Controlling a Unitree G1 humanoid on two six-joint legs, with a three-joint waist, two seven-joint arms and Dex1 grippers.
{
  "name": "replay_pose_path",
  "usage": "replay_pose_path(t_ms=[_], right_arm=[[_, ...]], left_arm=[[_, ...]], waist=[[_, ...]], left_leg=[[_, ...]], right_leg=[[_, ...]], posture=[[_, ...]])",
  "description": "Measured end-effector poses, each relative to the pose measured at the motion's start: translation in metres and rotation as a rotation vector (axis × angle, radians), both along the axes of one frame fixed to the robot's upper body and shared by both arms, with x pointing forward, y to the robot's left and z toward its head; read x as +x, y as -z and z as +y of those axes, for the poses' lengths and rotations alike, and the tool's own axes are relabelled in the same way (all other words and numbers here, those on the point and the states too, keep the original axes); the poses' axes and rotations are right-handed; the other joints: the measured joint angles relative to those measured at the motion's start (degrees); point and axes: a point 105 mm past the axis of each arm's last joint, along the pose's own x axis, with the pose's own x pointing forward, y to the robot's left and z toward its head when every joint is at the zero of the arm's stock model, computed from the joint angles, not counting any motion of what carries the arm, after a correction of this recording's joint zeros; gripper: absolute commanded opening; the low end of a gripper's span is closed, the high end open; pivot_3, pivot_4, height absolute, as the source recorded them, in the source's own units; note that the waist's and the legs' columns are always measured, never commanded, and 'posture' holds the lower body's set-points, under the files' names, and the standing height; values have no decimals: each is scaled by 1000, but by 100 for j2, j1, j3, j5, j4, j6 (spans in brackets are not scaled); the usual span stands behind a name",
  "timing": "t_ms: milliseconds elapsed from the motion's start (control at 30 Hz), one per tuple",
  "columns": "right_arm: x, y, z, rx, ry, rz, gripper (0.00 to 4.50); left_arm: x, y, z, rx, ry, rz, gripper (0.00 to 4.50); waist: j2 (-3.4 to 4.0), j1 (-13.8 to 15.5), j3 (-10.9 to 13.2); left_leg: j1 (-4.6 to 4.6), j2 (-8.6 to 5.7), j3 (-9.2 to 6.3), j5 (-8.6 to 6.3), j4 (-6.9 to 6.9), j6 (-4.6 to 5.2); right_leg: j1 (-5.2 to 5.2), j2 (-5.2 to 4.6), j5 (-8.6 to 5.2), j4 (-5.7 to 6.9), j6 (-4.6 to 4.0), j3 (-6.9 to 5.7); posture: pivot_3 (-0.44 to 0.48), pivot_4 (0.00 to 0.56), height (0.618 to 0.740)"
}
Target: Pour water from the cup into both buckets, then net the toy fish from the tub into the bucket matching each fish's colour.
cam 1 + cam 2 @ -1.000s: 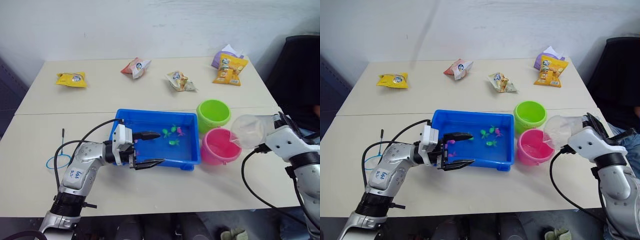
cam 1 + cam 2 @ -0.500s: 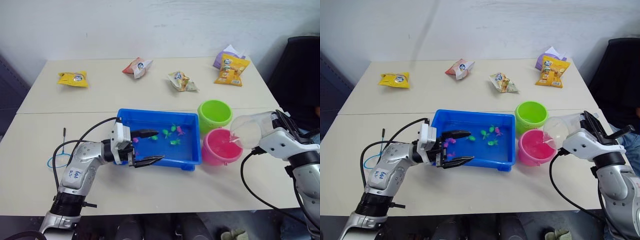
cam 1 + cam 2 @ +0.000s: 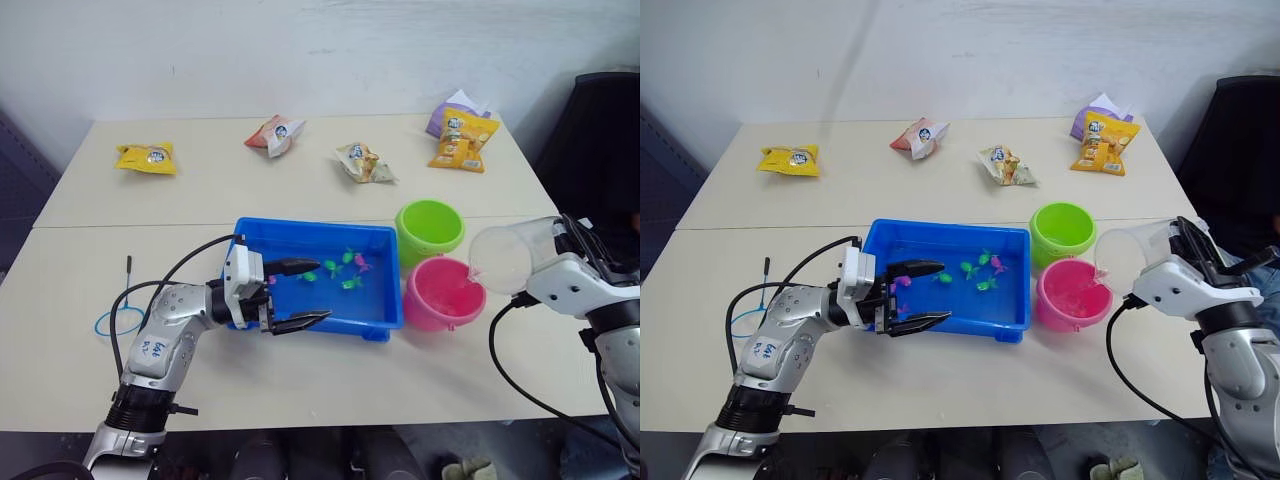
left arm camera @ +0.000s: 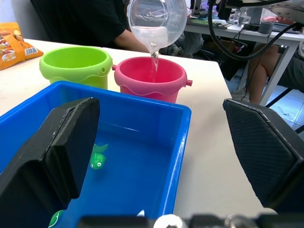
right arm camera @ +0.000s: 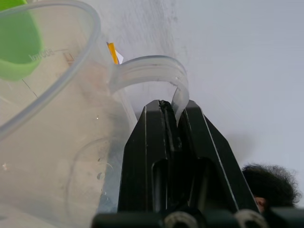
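My right gripper (image 5: 167, 107) is shut on the handle of the clear cup (image 3: 505, 255). The cup is tilted with its spout over the pink bucket (image 3: 443, 293), and a thin stream of water (image 4: 154, 54) falls into it. Just behind stands the lime green bucket (image 3: 428, 228). The blue tub (image 3: 372, 308) lies left of both buckets and holds water and several tiny green and pink toy fish (image 3: 345, 265). My left gripper (image 3: 300, 295) is open over the tub's left end, holding nothing. The blue-rimmed net (image 3: 118, 318) lies flat on the table at the far left.
Several snack packets lie along the table's far side: a yellow one (image 3: 145, 158), a red and white one (image 3: 272, 133), a pale one (image 3: 362, 162) and an orange one (image 3: 460, 140). A black chair (image 3: 600, 140) stands at the right. A seated person (image 4: 85, 23) is beyond the table.
My right gripper has carried the cup slightly right and up, still tilted over the pink bucket. My left gripper has hardly moved.
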Motion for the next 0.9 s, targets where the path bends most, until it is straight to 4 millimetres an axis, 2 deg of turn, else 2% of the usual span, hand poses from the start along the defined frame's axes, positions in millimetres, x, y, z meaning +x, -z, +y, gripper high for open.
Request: replay_pose_path(t_ms=[233,433,533,600,767,900], right_arm=[[0,-1,0,28,2,-30,58],[1,14,-14,370,20,14,58],[0,19,-27,689,11,-3,58],[1,25,-30,798,0,16,58],[6,17,-40,957,-3,9,58],[23,2,-48,946,1,57,58]], left_arm=[[1,-1,0,-3,-9,-9,4500],[2,-2,0,-4,-16,-17,4500],[2,-2,1,-1,-18,-16,4500],[2,-2,1,0,-19,-16,4500],[4,-4,3,-7,-35,-17,4500],[13,-18,8,-58,-87,-40,4500]], waist=[[0,0,0],[0,2,-1],[-4,-1,-1],[-3,0,-1],[-3,-6,-1],[-3,-6,-1]], left_leg=[[2,0,3,0,1,0],[2,0,8,0,1,3],[4,3,8,-1,1,4],[3,2,10,-2,1,7],[4,2,14,-4,1,10],[3,0,20,-3,1,16]], right_leg=[[0,0,0,1,1,3],[0,1,1,2,2,8],[0,2,2,5,2,10],[-1,1,2,4,2,12],[-2,0,3,4,5,17],[-7,0,5,4,9,22]], posture=[[0,150,739],[0,150,739],[0,150,739],[0,150,739],[0,150,739],[0,150,739]])
